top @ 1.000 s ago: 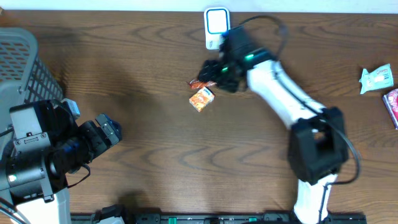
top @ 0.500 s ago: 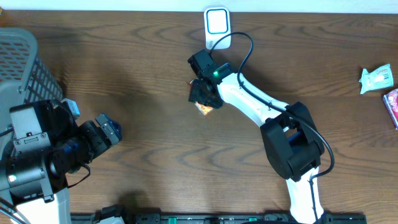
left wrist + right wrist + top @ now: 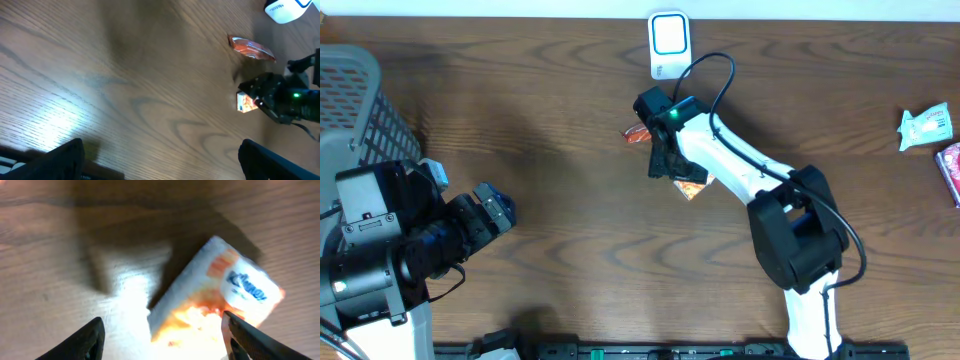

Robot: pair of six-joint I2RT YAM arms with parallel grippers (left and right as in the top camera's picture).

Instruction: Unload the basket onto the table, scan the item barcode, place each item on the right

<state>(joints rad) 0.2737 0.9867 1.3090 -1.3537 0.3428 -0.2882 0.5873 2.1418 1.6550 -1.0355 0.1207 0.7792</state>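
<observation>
Best, it seems, to close the wide-parted jaws of the right gripper (image 3: 161,332) on the small orange-and-white tissue pack (image 3: 215,292), lying on the brown wooden desk (image 3: 570,120) just below and between them, long axis oblique to their closing line, well apart from the left gripper (image 3: 165,165), jaws spread wide too.

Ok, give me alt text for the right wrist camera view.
A blurred orange-and-white Kleenex tissue pack fills the centre, tilted, against the brown wooden table. The dark fingertips of the right gripper stand apart at the bottom corners.
</observation>
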